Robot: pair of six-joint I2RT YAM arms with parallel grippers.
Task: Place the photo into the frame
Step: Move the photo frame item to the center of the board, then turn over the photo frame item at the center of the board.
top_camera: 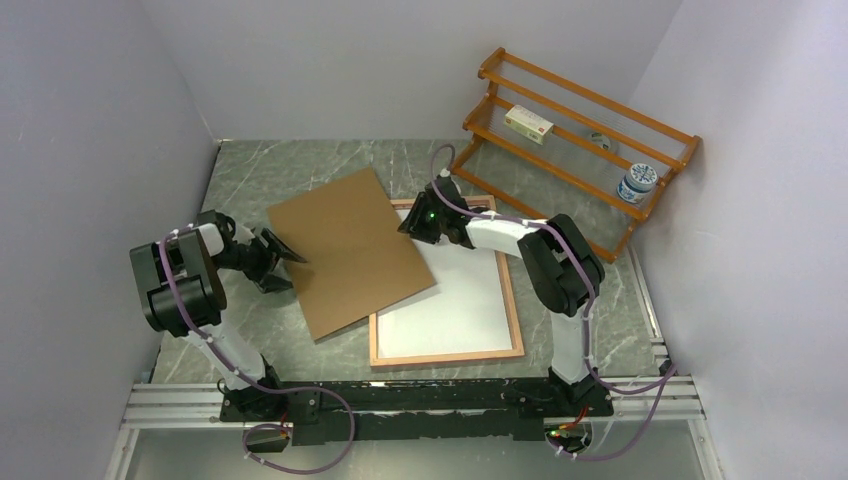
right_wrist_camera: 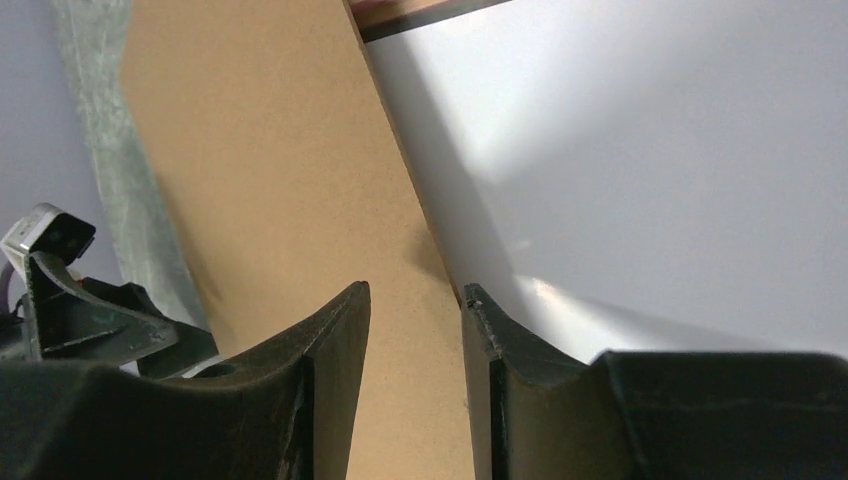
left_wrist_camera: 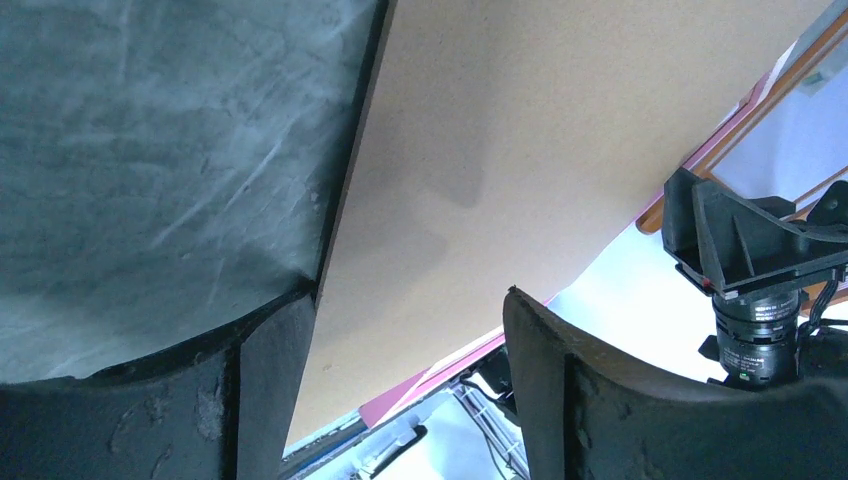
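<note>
**One step left: print seated, board not yet down**

Across the marbled desk (top_camera: 280, 170) the frame (top_camera: 445, 357) lies flat with its wood-coloured back upward, nearer the right arm. Inside its opening sits a plain white sheet, which I take to be the photo (top_camera: 460, 300) lying face down. Its printed side is hidden, so that stays a judgement. If it holds, the main part of the task is done.

The brown backing board (top_camera: 350, 250) lies askew. Its right portion overlaps the frame's left rail and upper-left corner, and the rest rests on the desk. It still needs squaring up and lowering into the recess.

The left tool (top_camera: 272, 258) sits at the board's left edge with its fingers spread wide, clamping nothing. The right tool (top_camera: 415, 222) is over the board's far right edge, near the frame's top rail. Its fingers are parted only narrowly and point at the board's face, with no hold that I can see.
</note>
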